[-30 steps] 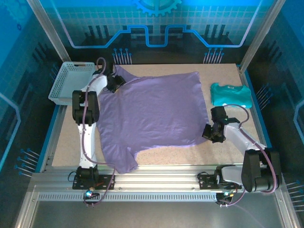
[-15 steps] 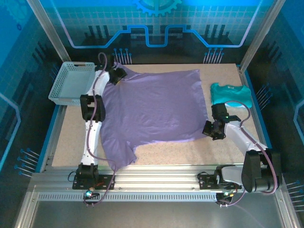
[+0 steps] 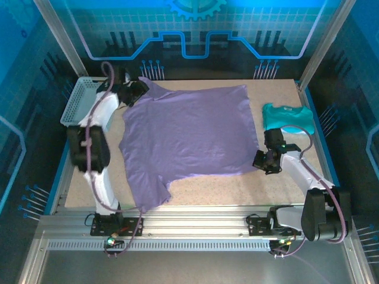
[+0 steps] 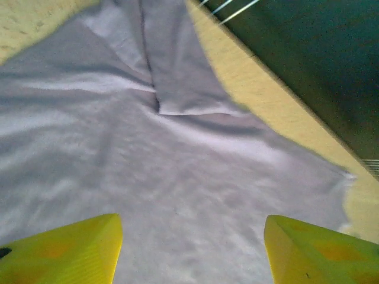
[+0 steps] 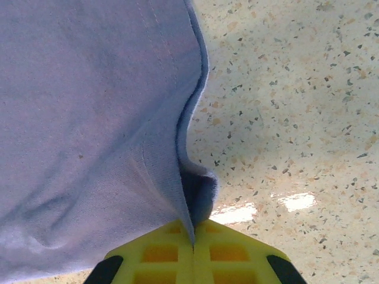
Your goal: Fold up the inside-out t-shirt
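Currently, the right gripper clamps the t-shirt at its right edge; the left gripper is spread wide and empty above the far-left corner.

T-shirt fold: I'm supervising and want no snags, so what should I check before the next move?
1. Hold of the right gripper on the t-shirt edge: ok, jaws shut on the cloth.
2. Release by the left gripper: ok, fingers apart above the t-shirt, nothing between them.
3. The t-shirt spread out: ok, open on the table with light wrinkles.
4. The teal garment apart from the t-shirt: ok, bare table between them.
5. The left arm clear of the basket: cannot tell, they overlap from above.
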Available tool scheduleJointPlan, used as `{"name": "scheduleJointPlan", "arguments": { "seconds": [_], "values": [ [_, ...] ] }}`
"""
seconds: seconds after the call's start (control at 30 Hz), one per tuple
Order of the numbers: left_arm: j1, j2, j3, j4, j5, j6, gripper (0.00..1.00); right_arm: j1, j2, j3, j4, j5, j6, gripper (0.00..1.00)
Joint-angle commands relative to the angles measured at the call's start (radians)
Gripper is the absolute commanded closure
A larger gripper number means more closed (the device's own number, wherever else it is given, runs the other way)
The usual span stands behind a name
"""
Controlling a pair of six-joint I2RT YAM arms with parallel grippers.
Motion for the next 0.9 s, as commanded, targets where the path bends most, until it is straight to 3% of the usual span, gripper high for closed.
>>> {"name": "scheduleJointPlan", "arguments": {
  "seconds": [0.0,0.17,0.27,0.4,0.67,0.77,0.87],
  "values": [
    [-0.052,-0.236,-0.305,0.060,-0.035,-0.035,0.36,-0.011,-0.013,0.005,-0.002,-0.045,-0.017,1.00],
    [-0.155,-0.562,-0.626,-0.249,-0.217,0.006,0.36,-0.006,-0.003,0.006,0.019,-0.117,-0.029,1.00],
    [-0.207,-0.771,-0.784,-0.439,-0.250,-0.092,0.40,-0.005,-0.011,-0.006,0.044,-0.153,-0.026,1.00],
    [-0.348,-0.953,-0.925,-0.599,-0.234,-0.308,0.44,0.003,-0.010,-0.017,0.073,-0.196,-0.020,1.00],
    [-0.515,-0.900,-1.029,-0.605,-0.231,-0.404,0.48,0.008,-0.027,-0.018,0.060,-0.190,-0.037,1.00],
    [-0.542,-0.838,-1.052,-0.566,-0.225,-0.402,0.57,0.006,-0.053,-0.023,0.044,-0.173,-0.037,1.00],
    [-0.542,-0.798,-1.092,-0.501,-0.206,-0.398,0.58,0.005,-0.074,-0.031,0.027,-0.155,-0.034,1.00]
  ]
}}
